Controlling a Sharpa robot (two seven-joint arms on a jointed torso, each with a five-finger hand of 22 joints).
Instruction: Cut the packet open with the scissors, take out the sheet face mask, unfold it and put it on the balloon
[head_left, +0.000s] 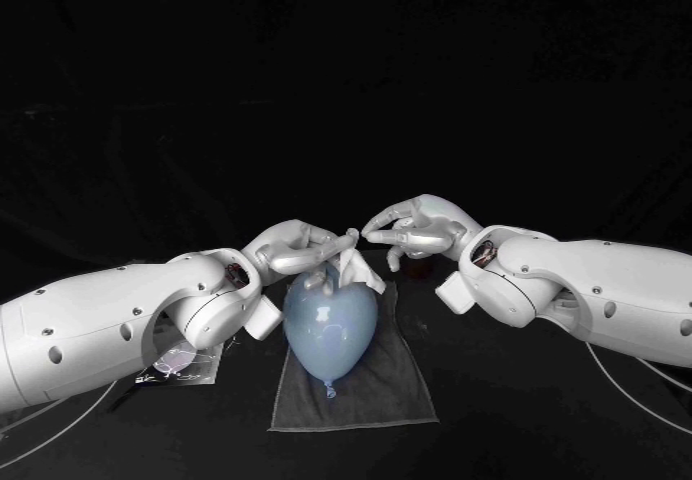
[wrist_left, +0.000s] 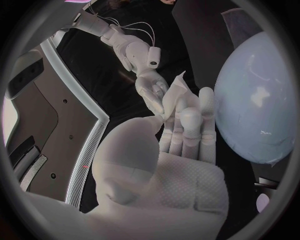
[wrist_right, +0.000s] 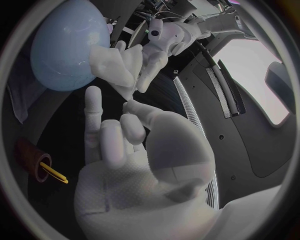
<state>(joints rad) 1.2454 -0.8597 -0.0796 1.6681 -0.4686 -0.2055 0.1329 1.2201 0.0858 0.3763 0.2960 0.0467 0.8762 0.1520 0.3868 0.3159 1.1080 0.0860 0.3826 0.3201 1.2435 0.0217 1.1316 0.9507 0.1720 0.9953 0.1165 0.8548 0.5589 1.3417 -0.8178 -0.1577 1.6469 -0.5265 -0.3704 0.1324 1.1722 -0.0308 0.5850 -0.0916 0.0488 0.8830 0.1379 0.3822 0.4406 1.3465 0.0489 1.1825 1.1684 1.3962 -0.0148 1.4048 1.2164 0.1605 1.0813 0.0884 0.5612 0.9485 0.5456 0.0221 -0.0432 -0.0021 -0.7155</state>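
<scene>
Forearms first: left arm (head_left: 101, 330) comes in from the lower left of the head view and right arm (head_left: 606, 290) from the right. The two hands meet just above centre frame.

Left hand (head_left: 300, 248): fingers (wrist_left: 189, 122) are pinched together on the sheet face mask (head_left: 355, 268). The left wrist view shows the grasp plainly, with the white sheet standing up from the fingertips as a crumpled, pointed fold. The mask is not spread out. In the head view it hangs over the wide end of the balloon (head_left: 332, 320); cannot tell whether the two touch.

Right hand (head_left: 415, 230): it sits just right of the left hand, pointing toward it. In the right wrist view one of its fingers (wrist_right: 94, 112) is straight and the rest are half curled, with the thumb tip close under a corner of the mask. Cannot tell whether these fingers grasp the mask or only sit beside it.

Balloon: pale blue, centre frame, lying on a grey mesh cloth (head_left: 375, 400). Its knot points toward the bottom of the frame and its wide end toward the hands.

Packet (head_left: 180, 362): lower left, flat on the bench (head_left: 548, 420) beside the cloth's left edge, partly covered by the left arm.

Dark red holder (wrist_right: 31, 160): seen in the right wrist view, with a yellow stick-like item (wrist_right: 55, 173) poking out of it; cannot tell what the item is.
</scene>
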